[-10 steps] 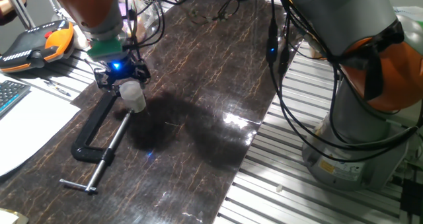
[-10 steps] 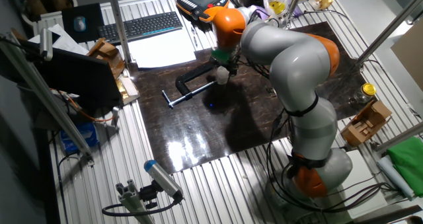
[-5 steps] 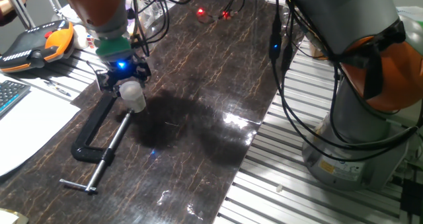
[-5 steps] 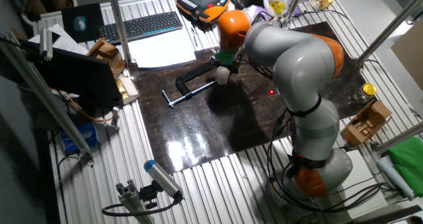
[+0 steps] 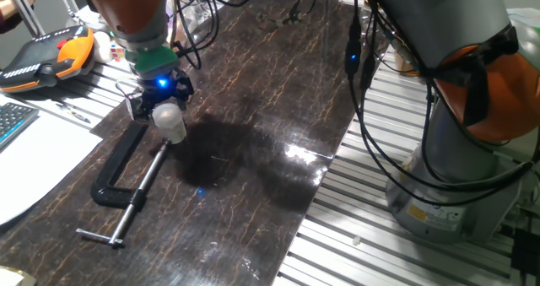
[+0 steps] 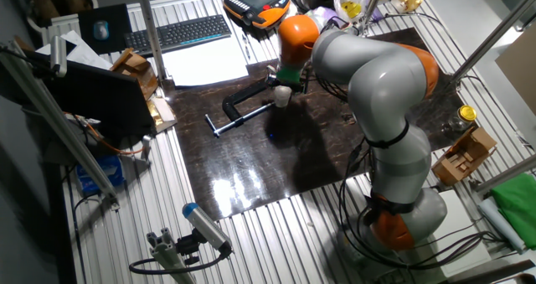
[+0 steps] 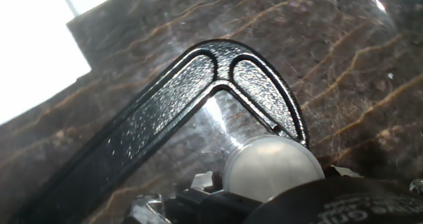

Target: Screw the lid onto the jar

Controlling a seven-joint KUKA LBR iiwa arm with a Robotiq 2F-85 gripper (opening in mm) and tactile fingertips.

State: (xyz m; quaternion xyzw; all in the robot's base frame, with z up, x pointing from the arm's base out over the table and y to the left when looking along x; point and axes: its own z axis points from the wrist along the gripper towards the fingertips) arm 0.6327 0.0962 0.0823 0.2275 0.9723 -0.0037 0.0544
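The arm (image 6: 377,91) is standing over the surface (image 5: 278,109) as the largest thing here, with smooth grey shells and orange joints. The surface is a dark slab with brown veins like marble, and it is shining where the light is falling on it. Compared with the pictures a moment ago, the arm's wrist has shifted a little to the right in one fixed view, and the red light spots that were showing on the slab half a second ago are gone now.

The black C-clamp (image 5: 118,180) is lying flat on the surface in the same place as before. Its cast frame is looking rough and grainy in the hand view, with a raised rim around a curved corner, and its screw is a bright metal rod with a small cross handle.

The tool (image 5: 159,100) is hanging just above the jar (image 5: 171,123), with a blue light glowing on it. I cannot tell how far its fingers are apart, but they are not gripping anything.

The jar is standing upright on the surface, touching or just beside the clamp's upper end. It is short, round and milky. The lid (image 7: 271,168) is showing from above as a smooth pale disc on top of the jar.
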